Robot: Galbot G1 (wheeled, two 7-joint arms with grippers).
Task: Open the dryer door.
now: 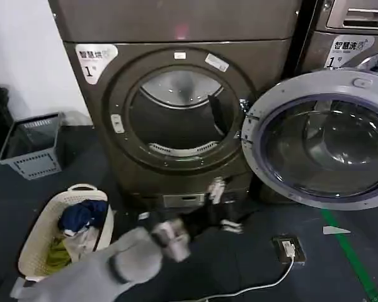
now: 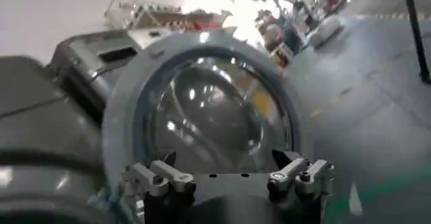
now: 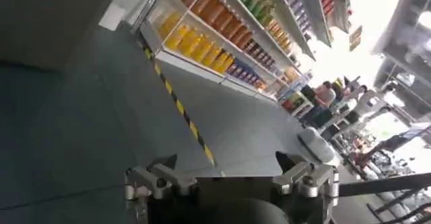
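Observation:
The dryer door point(image 1: 327, 141) stands swung wide open to the right of the dryer's round drum opening point(image 1: 179, 116). Its pale grey inner ring and bulging dark glass face me. The left wrist view shows that same inner face point(image 2: 215, 111) close in front of my left gripper point(image 2: 225, 158), whose fingers are spread open with nothing between them. From the head view, the left arm reaches in from the lower left, its gripper point(image 1: 170, 239) low over the floor in front of the dryer, apart from the door. My right gripper point(image 3: 225, 160) is open and empty, pointing at bare floor.
A cream laundry basket point(image 1: 34, 242) with clothes sits on the floor at left, a grey bin point(image 1: 31, 148) behind it. A second machine point(image 1: 353, 38) stands behind the open door. A power strip with white cable point(image 1: 288, 246) and a green floor line point(image 1: 349, 251) lie at right.

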